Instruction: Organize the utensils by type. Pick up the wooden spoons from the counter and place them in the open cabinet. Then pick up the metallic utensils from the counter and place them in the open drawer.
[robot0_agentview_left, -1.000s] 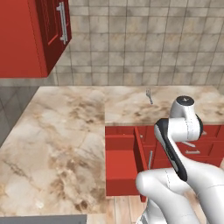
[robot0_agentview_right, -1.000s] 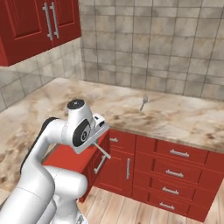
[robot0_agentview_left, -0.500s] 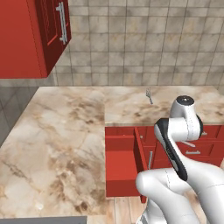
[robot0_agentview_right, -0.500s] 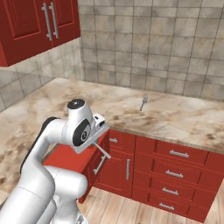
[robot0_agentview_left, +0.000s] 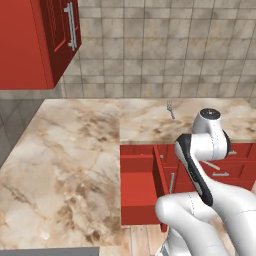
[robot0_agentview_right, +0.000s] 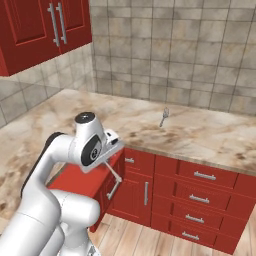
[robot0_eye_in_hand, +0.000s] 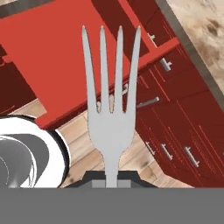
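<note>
Pinching a grey fork (robot0_eye_in_hand: 110, 109) by its handle, the gripper (robot0_eye_in_hand: 111, 176) has its finger tips mostly cut off at the hand view's bottom edge. Tines point away from it, over the open drawer (robot0_eye_in_hand: 57, 57). A second fork (robot0_agentview_right: 163, 117) lies on the counter (robot0_agentview_right: 210, 135) near the tiled wall, well apart, with bare slab around it.

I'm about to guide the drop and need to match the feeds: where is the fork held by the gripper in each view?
Left base view: the fork is a thin grey sliver right of centre, in front of the drawer fronts.
Right base view: fork left of centre, slanting down to the right.
Hand view: fork in the centre, tines up.
Shared landmark: the open drawer, close by the fork.
</note>
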